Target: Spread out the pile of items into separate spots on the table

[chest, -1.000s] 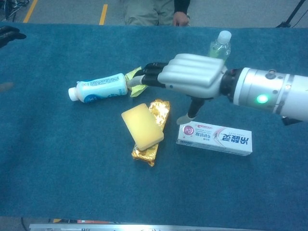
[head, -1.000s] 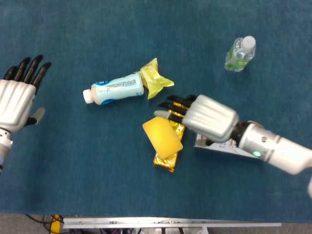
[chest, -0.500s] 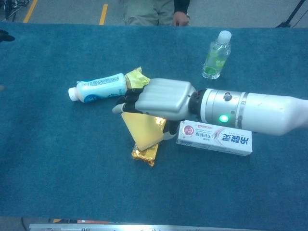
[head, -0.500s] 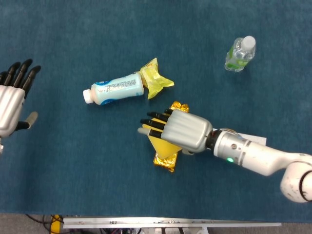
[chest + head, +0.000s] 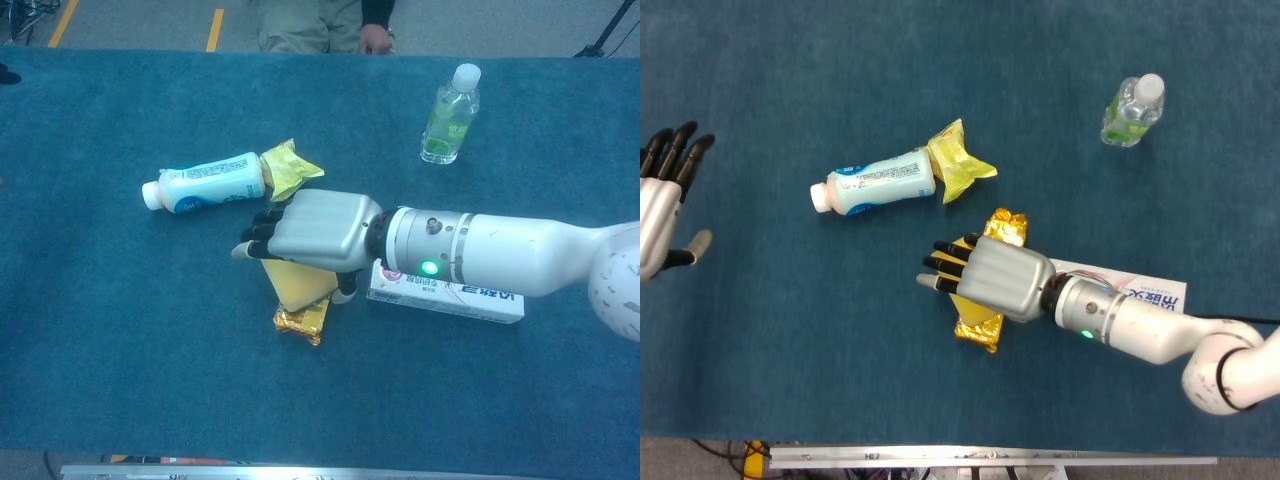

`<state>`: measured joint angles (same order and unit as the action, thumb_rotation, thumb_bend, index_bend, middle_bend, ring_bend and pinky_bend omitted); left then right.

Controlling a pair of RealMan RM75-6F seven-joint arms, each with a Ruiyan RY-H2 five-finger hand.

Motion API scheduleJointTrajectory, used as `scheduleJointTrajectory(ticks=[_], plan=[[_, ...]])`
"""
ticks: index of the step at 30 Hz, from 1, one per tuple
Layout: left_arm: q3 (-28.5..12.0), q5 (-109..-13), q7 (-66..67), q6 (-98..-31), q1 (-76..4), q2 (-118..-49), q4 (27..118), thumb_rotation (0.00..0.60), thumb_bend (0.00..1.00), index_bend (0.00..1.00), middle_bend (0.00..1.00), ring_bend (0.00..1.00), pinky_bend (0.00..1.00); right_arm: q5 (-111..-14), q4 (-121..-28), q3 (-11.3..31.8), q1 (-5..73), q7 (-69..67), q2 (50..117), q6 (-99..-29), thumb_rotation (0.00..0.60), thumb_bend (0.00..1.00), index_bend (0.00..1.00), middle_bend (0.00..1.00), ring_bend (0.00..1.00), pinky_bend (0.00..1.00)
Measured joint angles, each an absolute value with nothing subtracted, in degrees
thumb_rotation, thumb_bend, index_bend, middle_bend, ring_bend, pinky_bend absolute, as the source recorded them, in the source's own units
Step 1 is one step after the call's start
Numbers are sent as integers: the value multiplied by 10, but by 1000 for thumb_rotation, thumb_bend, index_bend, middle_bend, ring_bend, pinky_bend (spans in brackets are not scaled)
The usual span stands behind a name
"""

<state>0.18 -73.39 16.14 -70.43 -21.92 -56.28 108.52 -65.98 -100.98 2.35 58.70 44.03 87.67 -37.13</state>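
While I watched both views, my right robot hand (image 5: pixel 992 280) had come down from above the toothpaste box (image 5: pixel 455 295) and settled flat over the yellow sponge (image 5: pixel 300 285), which lay stacked on the gold packet (image 5: pixel 980 325) near the middle of the table (image 5: pixel 790 380). A second earlier that robot hand had hovered higher, toward the far side of the stack; now its palm covered most of the sponge and its dark fingertips (image 5: pixel 940 265) reached past the sponge's left edge. I could not tell from either view whether the fingers had actually closed around the sponge or only lay on top of it, since the back of the palm hid the contact.

My left robot hand (image 5: pixel 662 205) had drifted outward to the left edge of the table, fingers spread, holding nothing.

The milk bottle (image 5: pixel 875 182) still touched the yellow-green wrapper (image 5: pixel 958 160) toward the far side, and the water bottle (image 5: pixel 1132 110) stood alone near the far right corner. I judged that the sponge and gold packet were the next pair to be parted, so the sponge needed sliding or lifting away toward open cloth on the near left.
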Motion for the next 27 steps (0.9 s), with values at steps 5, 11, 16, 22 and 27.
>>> scheduleJointTrajectory(ticks=[5,11,16,22,27], plan=[[-1,-740,153,-705,-215,-562,1084,600,262,0,0,0,159,-626,-1003,16,596,466,897,-397,600,0,260,310,183,297],[-4,-746,145,-704,-210,-560,1082,600,262,0,0,0,159,-627,-995,14,591,468,920,-450,600,0,415,445,411,390],[-7,-748,140,-701,-208,-561,1079,600,262,0,0,0,159,-659,-985,13,579,439,928,-473,600,0,444,479,477,456],[-9,-746,136,-696,-205,-561,1075,600,263,0,0,0,159,-703,-986,9,557,397,904,-504,600,0,445,480,480,461],[-13,-745,132,-693,-205,-563,1069,600,262,0,0,0,159,-749,-1008,-3,527,343,842,-537,600,0,445,480,480,461]])
